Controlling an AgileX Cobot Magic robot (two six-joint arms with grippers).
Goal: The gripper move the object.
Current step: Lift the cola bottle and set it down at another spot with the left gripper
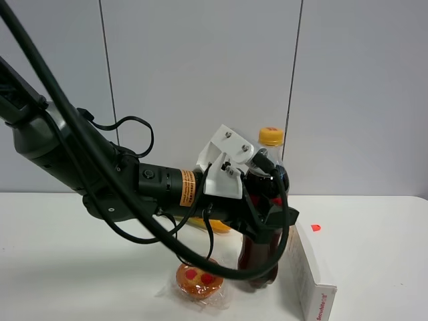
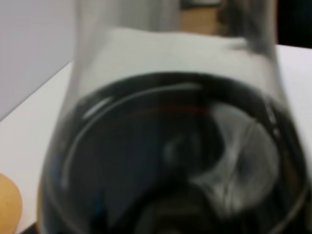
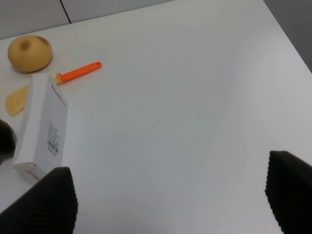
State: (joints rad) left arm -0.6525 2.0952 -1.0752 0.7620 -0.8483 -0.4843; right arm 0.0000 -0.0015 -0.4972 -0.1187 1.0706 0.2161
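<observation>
The cola bottle point(image 1: 259, 257), with a yellow cap and dark liquid, stands at the centre right of the table and leans slightly. My left gripper point(image 1: 269, 204), a black claw under a white bracket, is closed around its middle and hides the label. In the left wrist view the bottle point(image 2: 170, 156) fills the picture and no fingers show. I cannot tell if its base touches the table. My right gripper point(image 3: 170, 204) is open and empty above bare table; it is out of the exterior view.
A wrapped round pastry point(image 1: 198, 279) lies just left of the bottle's base. A white box point(image 1: 311, 271) point(image 3: 41, 122) stands close on its right. A yellow item point(image 1: 215, 225) lies behind the arm. An orange-handled tool point(image 3: 78, 72) and a round bun point(image 3: 29, 52) lie beyond the box.
</observation>
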